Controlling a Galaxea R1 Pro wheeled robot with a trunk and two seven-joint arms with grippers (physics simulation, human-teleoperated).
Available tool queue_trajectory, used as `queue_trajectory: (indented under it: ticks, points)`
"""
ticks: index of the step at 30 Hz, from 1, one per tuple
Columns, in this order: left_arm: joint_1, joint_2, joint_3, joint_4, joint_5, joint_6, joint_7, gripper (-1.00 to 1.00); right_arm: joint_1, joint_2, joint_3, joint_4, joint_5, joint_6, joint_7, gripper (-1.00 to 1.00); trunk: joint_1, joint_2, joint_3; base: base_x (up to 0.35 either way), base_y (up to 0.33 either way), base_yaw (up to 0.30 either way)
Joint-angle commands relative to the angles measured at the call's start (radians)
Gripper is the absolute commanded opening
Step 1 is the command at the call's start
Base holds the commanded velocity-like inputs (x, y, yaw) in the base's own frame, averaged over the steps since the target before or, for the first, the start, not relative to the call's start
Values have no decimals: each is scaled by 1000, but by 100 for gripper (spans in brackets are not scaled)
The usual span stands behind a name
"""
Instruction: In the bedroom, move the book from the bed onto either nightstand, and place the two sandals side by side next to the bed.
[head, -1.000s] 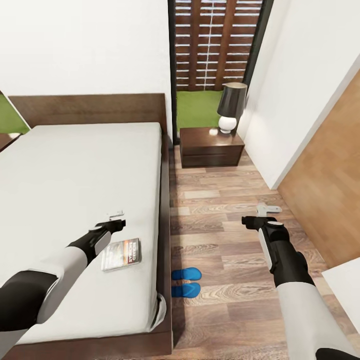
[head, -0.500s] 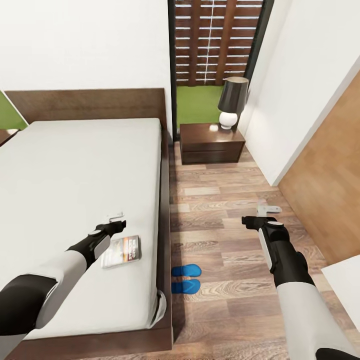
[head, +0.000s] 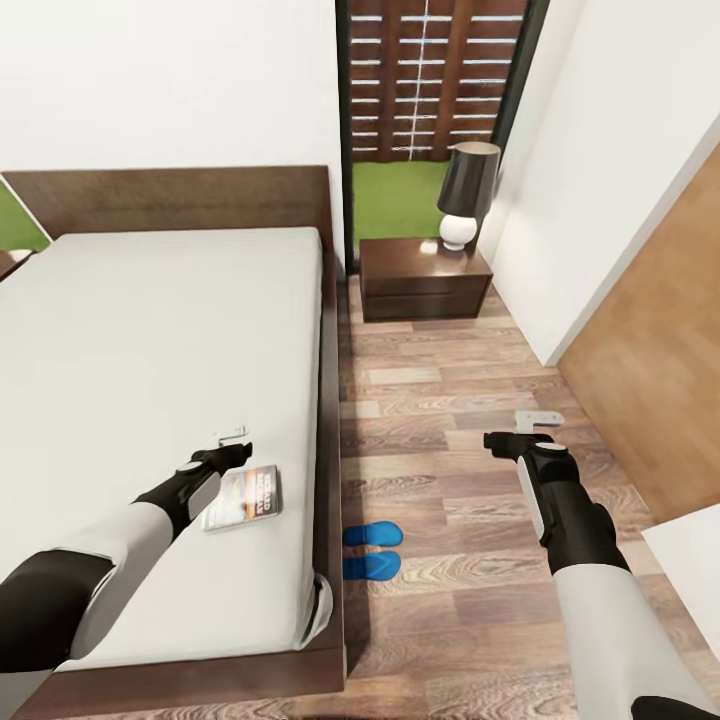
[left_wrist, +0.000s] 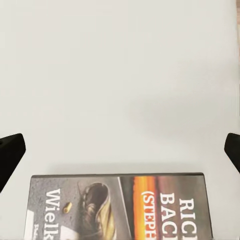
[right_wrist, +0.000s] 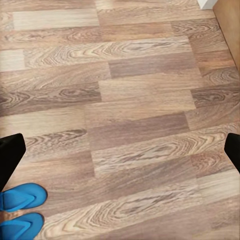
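Book (head: 243, 498) flat on bed (head: 150, 400), near mattress edge facing the floor, just beside left gripper (head: 232, 440). Head view: left gripper hovering over mattress, nothing held; jaw spread hard to tell from here. Right gripper (head: 535, 420) over plank floor (head: 450, 480), empty, well apart from two sandals (head: 372, 550), which lie side by side just beside bed frame. Nightstand (head: 422, 278) at far end by headboard, glossy dark wood, lamp (head: 465, 195) on top; free space left of lamp looks enough for a thin paperback.

Left wrist view: book (left_wrist: 120, 205) under gripper, cover up, orange band, white lettering. Dark fingertips (left_wrist: 10, 155) at both frame edges, so spread wide, nothing between. Likely step: grasp book. Thin and flat on soft-looking grey mattress, so prob. best to pinch across the narrow width or catch an edge, pressing lightly.

Right wrist view: wood-grain planks, two sandals (right_wrist: 20, 210) bright blue, smooth, rounded. Fingertips (right_wrist: 10, 150) wide apart, empty.
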Motion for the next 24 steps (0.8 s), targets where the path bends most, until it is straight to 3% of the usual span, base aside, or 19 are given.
queue_trajectory:
  ticks: [1,9,17,24]
  points:
    - [-1,2,-9,0,8,-1,4,100,0,0,1,-1,4,5,0,100,0,-1,-2,0,0,0]
    - [-1,3,-12,-5,8,12,5,100,0,0,1,2,4,6,1,100,0,-1,-14,0,0,0]
    - [-1,3,-12,-14,4,139,9,100,0,0,2,0,4,5,1,100,0,-1,-17,0,0,0]
    - [-1,8,-11,-65,4,209,14,100,0,-1,2,6,4,-3,11,100,0,-1,-17,0,0,0]
